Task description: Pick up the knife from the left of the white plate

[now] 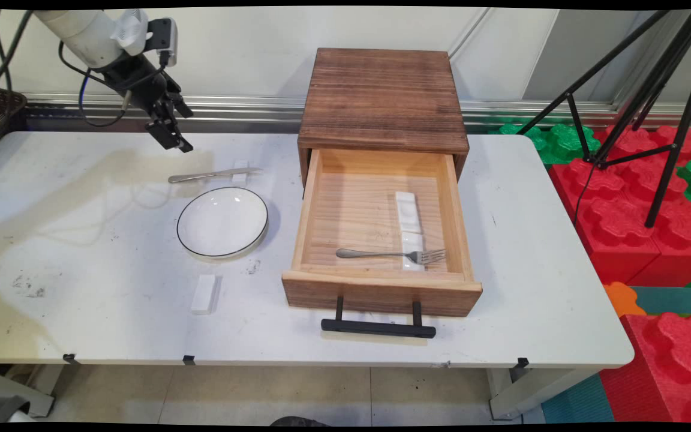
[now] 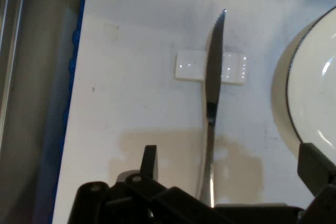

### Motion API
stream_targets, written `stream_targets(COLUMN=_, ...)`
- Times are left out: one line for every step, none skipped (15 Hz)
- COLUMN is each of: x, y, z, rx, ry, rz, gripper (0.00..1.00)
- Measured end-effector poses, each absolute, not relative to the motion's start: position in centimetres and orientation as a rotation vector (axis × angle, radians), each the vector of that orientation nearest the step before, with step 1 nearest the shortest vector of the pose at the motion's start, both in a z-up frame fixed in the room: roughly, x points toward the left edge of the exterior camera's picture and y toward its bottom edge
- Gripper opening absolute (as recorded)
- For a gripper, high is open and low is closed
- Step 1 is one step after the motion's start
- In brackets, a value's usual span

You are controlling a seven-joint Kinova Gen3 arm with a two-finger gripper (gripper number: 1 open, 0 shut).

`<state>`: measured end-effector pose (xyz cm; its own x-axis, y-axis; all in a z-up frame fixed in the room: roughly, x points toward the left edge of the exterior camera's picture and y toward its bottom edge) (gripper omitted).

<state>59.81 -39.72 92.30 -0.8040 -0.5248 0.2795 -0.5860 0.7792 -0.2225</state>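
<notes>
Knife [image 2: 212, 82] on rest [image 2: 188, 66], end effector [image 2: 231, 169] above, spread

No legible text, label, brand, number or sign appears in either view. The wooden drawer box [image 1: 382, 99], the plate [image 1: 222, 222], the knife [image 2: 212, 85] and the table [image 1: 81, 252] carry no readable markings. The arm section visible in the main view shows no lettering.

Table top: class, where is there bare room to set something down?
Free: the table right of the drawer, and its left end beyond the plate. Crowded: around the plate, between the knife and the white rest.
</notes>
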Motion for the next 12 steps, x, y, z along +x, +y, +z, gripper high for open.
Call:
stream_targets(x=60.0, y=-40.1, z=92.1, rx=0.879, ry=-2.771, rz=0.441, gripper=1.00)
stream_targets(x=60.1, y=-40.4, z=92.0, rx=0.881, ry=-2.771, rz=0.438, gripper=1.00)
stream_targets(x=60.2, y=-40.9, z=91.7, rx=0.883, ry=-2.771, rz=0.433, gripper=1.00)
stream_targets(x=60.3, y=-41.4, z=91.5, rx=0.882, ry=-2.768, rz=0.424, gripper=1.00)
stream_targets(x=60.3, y=-41.8, z=91.2, rx=0.878, ry=-2.764, rz=0.412, gripper=1.00)
stream_targets(x=60.3, y=-42.2, z=90.9, rx=0.876, ry=-2.760, rz=0.402, gripper=1.00)
stream_targets(x=60.4, y=-42.4, z=90.7, rx=0.874, ry=-2.758, rz=0.395, gripper=1.00)
stream_targets(x=60.3, y=-42.8, z=90.5, rx=0.871, ry=-2.754, rz=0.384, gripper=1.00)
stream_targets(x=60.3, y=-43.0, z=90.3, rx=0.871, ry=-2.751, rz=0.377, gripper=1.00)
stream_targets(x=60.3, y=-43.2, z=90.0, rx=0.870, ry=-2.749, rz=0.365, gripper=1.00)
stream_targets(x=60.4, y=-43.4, z=89.8, rx=0.871, ry=-2.748, rz=0.358, gripper=1.00)
stream_targets(x=60.4, y=-43.6, z=89.4, rx=0.871, ry=-2.748, rz=0.348, gripper=1.00)
